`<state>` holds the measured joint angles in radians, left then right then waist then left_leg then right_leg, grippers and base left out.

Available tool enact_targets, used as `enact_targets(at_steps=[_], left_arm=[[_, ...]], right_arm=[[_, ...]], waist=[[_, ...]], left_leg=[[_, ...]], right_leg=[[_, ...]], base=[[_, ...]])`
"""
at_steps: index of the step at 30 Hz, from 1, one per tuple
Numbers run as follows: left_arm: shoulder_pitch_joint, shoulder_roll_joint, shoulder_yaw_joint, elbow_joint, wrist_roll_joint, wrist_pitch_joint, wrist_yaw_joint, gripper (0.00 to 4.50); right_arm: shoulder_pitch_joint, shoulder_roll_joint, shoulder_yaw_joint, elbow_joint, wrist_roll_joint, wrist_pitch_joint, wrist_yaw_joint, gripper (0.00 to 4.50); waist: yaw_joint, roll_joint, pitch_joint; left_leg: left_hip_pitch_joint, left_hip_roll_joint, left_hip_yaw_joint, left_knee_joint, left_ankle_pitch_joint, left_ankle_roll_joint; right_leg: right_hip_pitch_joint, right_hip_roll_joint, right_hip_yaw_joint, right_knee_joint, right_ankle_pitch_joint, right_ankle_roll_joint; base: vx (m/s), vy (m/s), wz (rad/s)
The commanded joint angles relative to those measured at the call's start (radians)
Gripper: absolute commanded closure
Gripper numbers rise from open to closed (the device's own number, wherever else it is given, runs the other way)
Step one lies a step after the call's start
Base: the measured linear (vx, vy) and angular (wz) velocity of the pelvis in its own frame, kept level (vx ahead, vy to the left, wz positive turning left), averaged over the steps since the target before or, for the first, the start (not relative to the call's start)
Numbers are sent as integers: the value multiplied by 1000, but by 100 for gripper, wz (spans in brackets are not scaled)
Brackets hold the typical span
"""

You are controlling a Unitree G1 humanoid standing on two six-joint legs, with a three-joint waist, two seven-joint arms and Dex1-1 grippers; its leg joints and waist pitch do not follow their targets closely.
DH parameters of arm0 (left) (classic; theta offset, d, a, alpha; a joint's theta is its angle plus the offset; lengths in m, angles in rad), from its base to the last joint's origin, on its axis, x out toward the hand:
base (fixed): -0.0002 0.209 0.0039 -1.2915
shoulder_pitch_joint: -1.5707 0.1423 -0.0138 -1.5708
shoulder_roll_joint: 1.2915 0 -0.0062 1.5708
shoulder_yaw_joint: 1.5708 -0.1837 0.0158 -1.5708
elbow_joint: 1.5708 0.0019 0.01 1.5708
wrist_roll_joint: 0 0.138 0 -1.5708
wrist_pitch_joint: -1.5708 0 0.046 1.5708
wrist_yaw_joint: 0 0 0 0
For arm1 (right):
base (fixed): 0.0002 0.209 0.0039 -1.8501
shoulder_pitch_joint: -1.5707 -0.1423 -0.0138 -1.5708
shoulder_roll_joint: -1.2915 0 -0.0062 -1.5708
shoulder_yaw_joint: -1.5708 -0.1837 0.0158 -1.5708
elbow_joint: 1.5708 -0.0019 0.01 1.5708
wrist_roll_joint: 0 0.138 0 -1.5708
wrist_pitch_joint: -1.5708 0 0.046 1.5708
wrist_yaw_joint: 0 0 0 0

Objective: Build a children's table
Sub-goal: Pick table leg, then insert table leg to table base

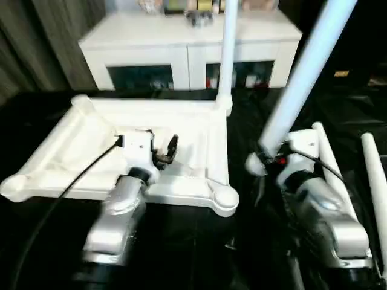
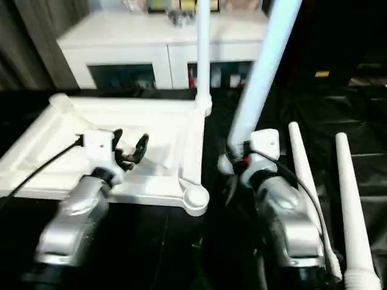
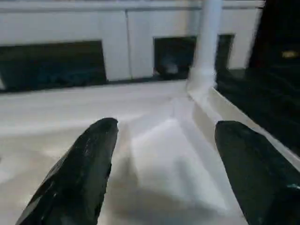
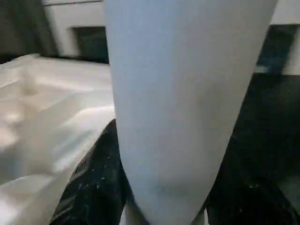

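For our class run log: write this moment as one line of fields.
stage: one leg fitted in upturned table top | left gripper: open above top | right gripper: shut on second leg | two legs lying at right

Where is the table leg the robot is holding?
The held leg is in the right gripper, tilted up beside the near right corner of the upturned table top, with two spare legs lying to its right.
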<state>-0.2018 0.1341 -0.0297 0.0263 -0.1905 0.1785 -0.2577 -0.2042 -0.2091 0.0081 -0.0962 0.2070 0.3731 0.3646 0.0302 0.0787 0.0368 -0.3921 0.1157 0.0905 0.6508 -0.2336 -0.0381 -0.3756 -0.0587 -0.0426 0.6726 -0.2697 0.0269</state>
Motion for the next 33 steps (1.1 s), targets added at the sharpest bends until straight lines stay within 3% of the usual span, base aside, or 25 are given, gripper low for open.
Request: enact_targets(at_steps=[1, 2, 4, 5, 6, 9, 10, 13, 15, 17, 19, 20, 21, 22, 23, 27, 28, 31, 33], left_arm=[[14, 41, 0, -21, -47, 34, -120, 41], [9, 79, -20, -22, -55, 39, -192, 38], [-3, 123, -47, -14, -53, 43, -265, 4], [-34, 185, -91, 16, -41, 40, -367, 4], [-34, 185, -91, 16, -41, 40, -367, 4], [-94, 242, -144, 83, -9, 8, -478, 4], [-115, 253, -160, 108, 2, -8, -512, 4], [-136, 264, -182, 131, 13, -19, -554, 4], [-178, 275, -224, 181, 22, -30, -641, 4], [-225, 264, -260, 241, 27, -37, -701, 32], [-247, 256, -273, 277, 35, -51, -718, 40], [-270, 248, -287, 319, 52, -69, -729, 45], [-285, 245, -298, 349, 63, -80, -743, 54], [-304, 244, -311, 385, 69, -76, -774, 79], [-304, 244, -311, 385, 69, -76, -774, 79], [-353, 237, -324, 470, 107, -128, -777, 93], [-388, 237, -336, 525, 115, -149, -819, 120], [-427, 239, -355, 580, 126, -171, -872, 130], [-446, 238, -362, 604, 131, -181, -890, 145]], right_arm=[[-14, -12, 23, -35, 27, 17, 44, 264], [-18, -20, 25, -33, 39, 23, 61, 264], [-25, -28, 23, -27, 54, 29, 83, 264], [-41, -43, 17, -14, 72, 39, 119, 264], [-41, -43, 17, -14, 72, 39, 119, 264], [-64, -69, 10, 3, 94, 53, 175, 264], [-70, -80, 11, 8, 96, 53, 194, 264], [-75, -93, 16, 14, 94, 49, 212, 264], [-81, -119, 23, 22, 98, 48, 245, 264], [-82, -144, 32, 20, 101, 50, 273, 264], [-80, -151, 33, 17, 102, 52, 284, 264], [-76, -158, 36, 10, 102, 56, 292, 264], [-73, -162, 38, 4, 103, 59, 298, 264], [-65, -166, 40, -7, 104, 64, 305, 264], [-65, -166, 40, -7, 104, 64, 305, 264], [-52, -174, 44, -18, 105, 67, 317, 264], [-46, -183, 48, -25, 112, 71, 334, 264], [-37, -194, 54, -35, 117, 75, 351, 264], [-33, -198, 54, -40, 119, 77, 355, 264]], waist=[[9, -15, -67], [15, -12, -61], [19, -10, -49], [23, -18, -41], [25, -18, -37], [23, -22, -34], [23, -29, -36], [22, -28, -39], [19, -33, -40], [20, -34, -44], [22, -36, -46], [21, -26, -49], [21, -30, -51], [25, -23, -54], [23, -26, -55], [23, -23, -57], [24, -18, -55], [25, -18, -52], [24, -9, -51]], left_leg=[[12, 79, -23, -65, 130, 41], [23, 92, -24, -80, 26, 44], [33, 102, -14, -92, -71, 46], [34, 105, -5, -107, -154, 39], [39, 103, 7, -113, -229, 17], [41, 104, 21, -123, -275, -21], [42, 103, 29, -125, -279, -33], [36, 105, 33, -127, -252, -35], [31, 102, 35, -127, -247, -30], [33, 104, 42, -121, -205, -18], [29, 104, 46, -117, -165, 2], [28, 101, 47, -113, -137, 15], [29, 101, 48, -112, -126, 21], [25, 101, 46, -107, -88, 43], [25, 102, 48, -106, -80, 50], [24, 104, 47, -103, -78, 73], [26, 103, 48, -104, -98, 75], [28, 109, 47, -110, -151, 54], [34, 109, 48, -113, -185, 35]], right_leg=[[66, -73, 34, -50, 545, -161], [58, -81, 35, -66, 331, -209], [45, -84, 41, -81, 159, -260], [44, -84, 43, -91, 54, -266], [39, -85, 47, -99, -47, -256], [32, -88, 52, -111, -133, -229], [29, -91, 53, -115, -151, -213], [29, -95, 51, -111, -126, -207], [30, -96, 52, -113, -119, -209], [28, -96, 53, -109, -57, -224], [32, -100, 52, -105, -7, -239], [33, -98, 51, -104, 29, -247], [33, -96, 50, -103, 50, -250], [38, -101, 50, -96, 113, -265], [37, -99, 49, -97, 129, -269], [39, -100, 46, -93, 175, -296], [37, -100, 46, -97, 150, -300], [38, -101, 47, -99, 108, -308], [35, -100, 46, -102, 85, -312]], base=[[0, 0, 0], [-55, 27, 4], [-62, 25, 5], [-77, 26, 5], [-117, 41, 7], [-52, 19, 2], [-63, 32, 2], [0, 0, 0], [0, 0, 0], [0, 0, 0], [0, 0, 0], [0, 0, 0], [0, 0, 0], [0, 0, 0], [0, 0, 0], [0, 0, 0], [0, 0, 0], [0, 0, 0], [0, 0, 0]])
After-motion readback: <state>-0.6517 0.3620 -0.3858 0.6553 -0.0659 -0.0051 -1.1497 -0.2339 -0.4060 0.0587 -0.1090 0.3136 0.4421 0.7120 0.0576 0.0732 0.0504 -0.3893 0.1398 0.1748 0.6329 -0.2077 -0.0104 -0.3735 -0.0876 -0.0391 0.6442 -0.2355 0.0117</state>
